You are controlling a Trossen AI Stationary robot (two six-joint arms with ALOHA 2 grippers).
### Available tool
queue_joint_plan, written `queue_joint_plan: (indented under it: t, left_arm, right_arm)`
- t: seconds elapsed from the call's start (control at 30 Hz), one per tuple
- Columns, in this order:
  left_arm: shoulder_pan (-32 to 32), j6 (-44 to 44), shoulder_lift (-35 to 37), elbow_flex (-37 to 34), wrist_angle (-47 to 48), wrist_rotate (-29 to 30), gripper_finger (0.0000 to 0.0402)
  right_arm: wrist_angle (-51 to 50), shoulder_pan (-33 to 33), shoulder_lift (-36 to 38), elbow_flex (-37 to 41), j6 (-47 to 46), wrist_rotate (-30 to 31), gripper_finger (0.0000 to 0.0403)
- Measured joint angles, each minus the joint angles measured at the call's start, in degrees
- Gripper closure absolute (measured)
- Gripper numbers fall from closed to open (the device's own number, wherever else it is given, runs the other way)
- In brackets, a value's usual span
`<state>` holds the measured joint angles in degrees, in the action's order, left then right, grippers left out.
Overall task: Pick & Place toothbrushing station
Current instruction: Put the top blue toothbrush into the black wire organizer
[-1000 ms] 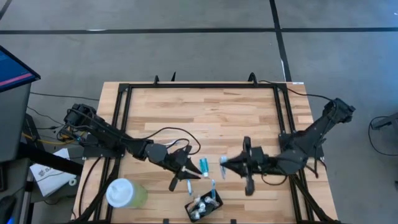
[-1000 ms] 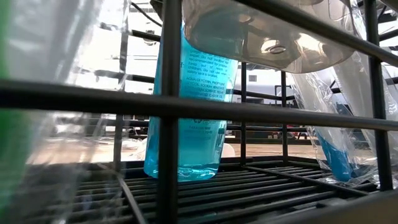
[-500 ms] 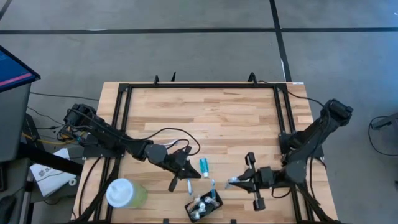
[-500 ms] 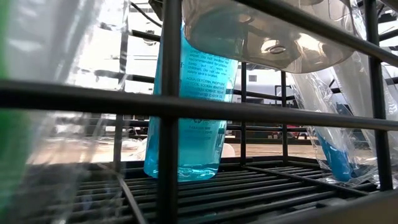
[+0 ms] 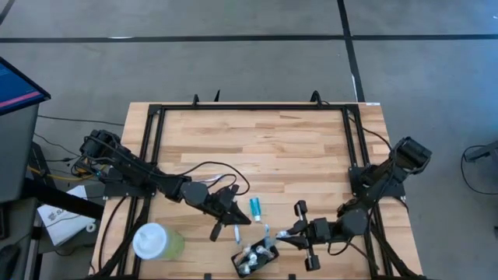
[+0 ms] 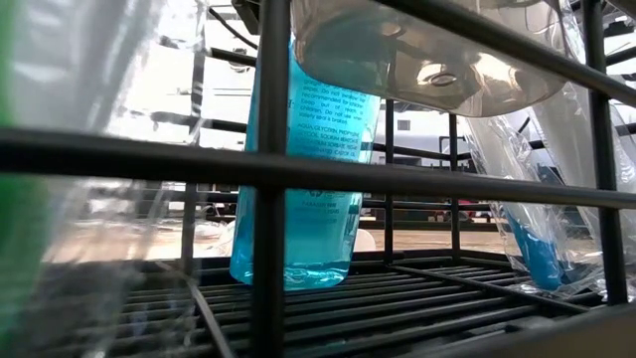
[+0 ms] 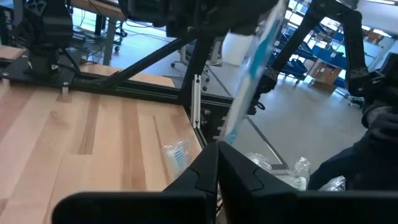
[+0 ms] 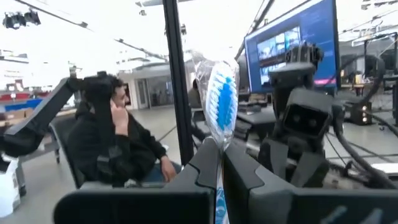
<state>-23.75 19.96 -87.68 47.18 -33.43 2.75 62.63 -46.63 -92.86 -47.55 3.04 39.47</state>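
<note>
- The right gripper (image 5: 289, 232), just beside the black holder (image 5: 255, 259) at the table's near edge, is clamped on a wrapped toothbrush (image 8: 221, 106); the slim handle looks light, stiff and slippery in its film
- The left gripper (image 5: 233, 221) pinches another wrapped toothbrush (image 7: 252, 74); best held mid-handle
- A teal tube (image 5: 254, 207) lies flat near the holder; likely soft, so squeeze lightly

a: in the low view, dark bars (image 6: 268, 179) and crinkled plastic block the table, so neither arm shows.
b: the holder (image 5: 255, 257) from above?
a: its contents are too small to sort apart. the wrapped toothbrush (image 8: 222, 106) between the right gripper (image 8: 221, 163) jaws is cut off below them.
</note>
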Motion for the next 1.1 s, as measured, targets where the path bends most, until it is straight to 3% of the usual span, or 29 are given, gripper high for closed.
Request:
queue_joint_plan:
  t: [0.2,0.4,0.77,1.1]
  left_arm:
    - [0.02,0.06,0.0,0.0,-0.02,-0.01,0.0401]
    - [-0.2,2.2,0.0,0.0,-0.02,-0.01,0.0401]
    - [-0.2,3.25,0.0,-0.02,-0.02,-0.03,0.0401]
    - [-0.2,3.46,0.0,-0.04,-0.02,-0.82,0.0401]
  right_arm:
    - [0.48,-0.07,-1.24,5.29,-5.86,1.39,0.0403]
    - [2.93,0.17,-1.38,5.55,-4.1,0.9,0.0403]
    - [8.41,3.14,-5.85,6.61,-7.46,-6.52,0.0403]
    - [12.78,4.36,-9.69,6.67,-7.63,-7.67,0.0403]
